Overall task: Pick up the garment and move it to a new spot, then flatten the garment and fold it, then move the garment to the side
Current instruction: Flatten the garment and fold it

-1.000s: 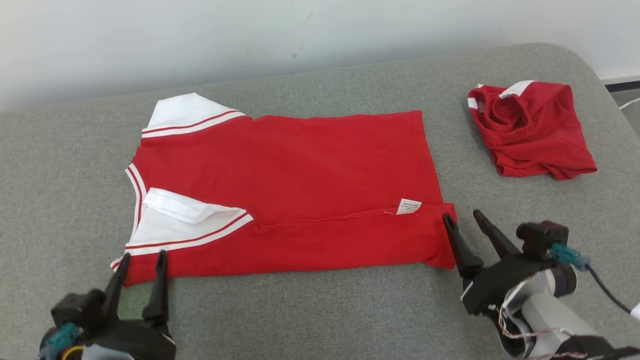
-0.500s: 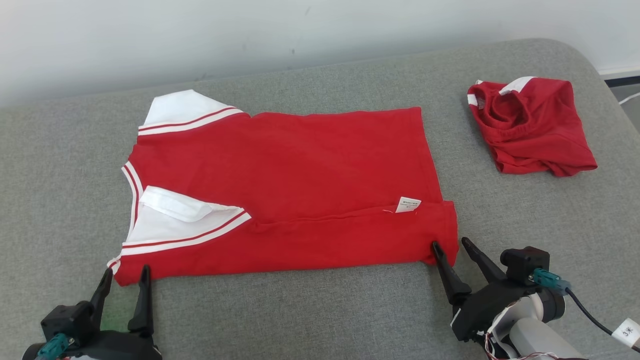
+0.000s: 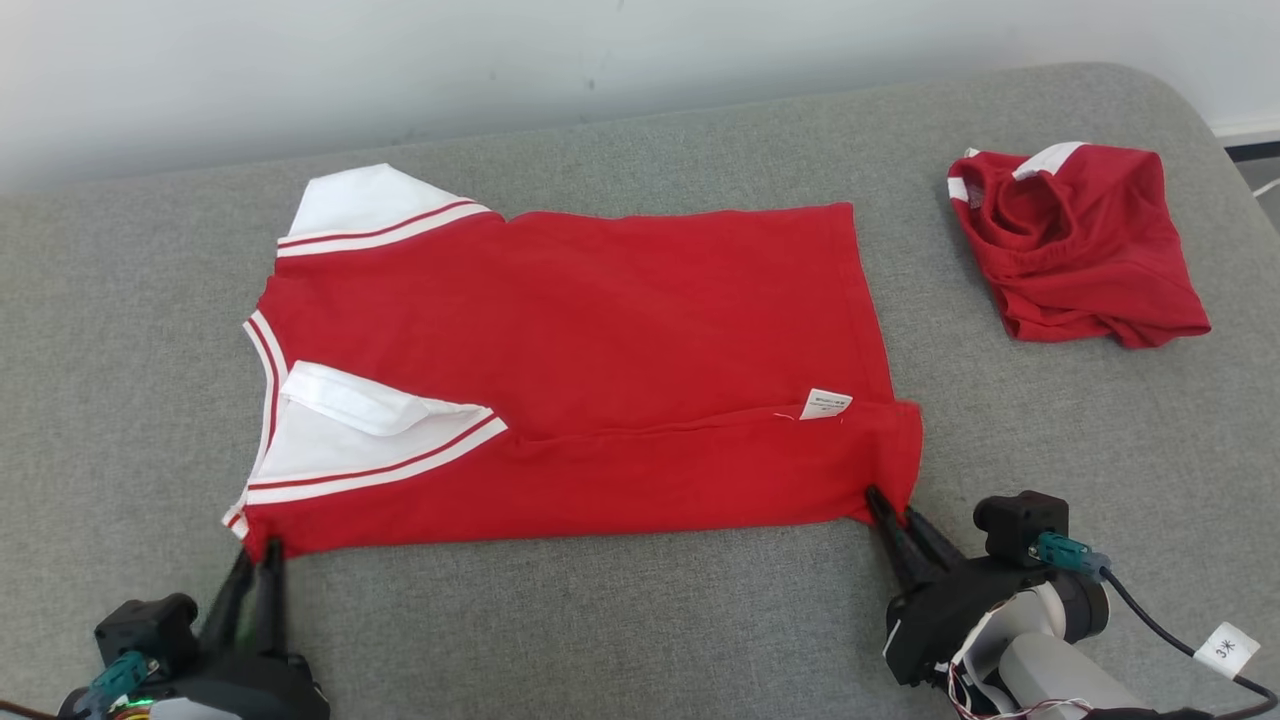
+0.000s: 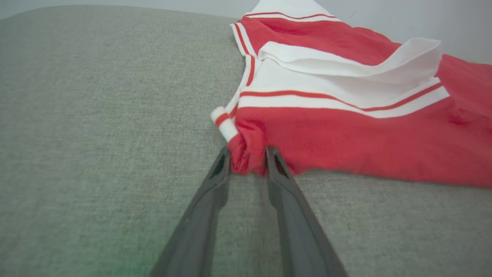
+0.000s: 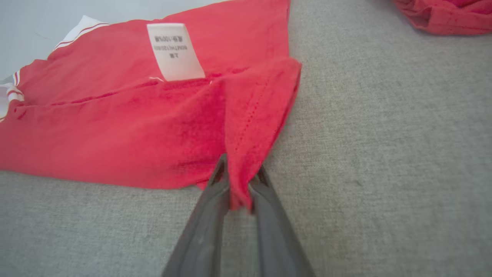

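Corners of the garment (image 3: 600, 350) hide between each arm's pinching jaws.

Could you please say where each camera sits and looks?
Head view: on the head, down at the red shirt; left gripper lower left, right gripper lower right.
Left wrist view: on that wrist, along its fingers toward the sleeve corner.
Right wrist view: on that wrist, along its fingers toward the hem corner.
Shared: head and right wrist show the white label.
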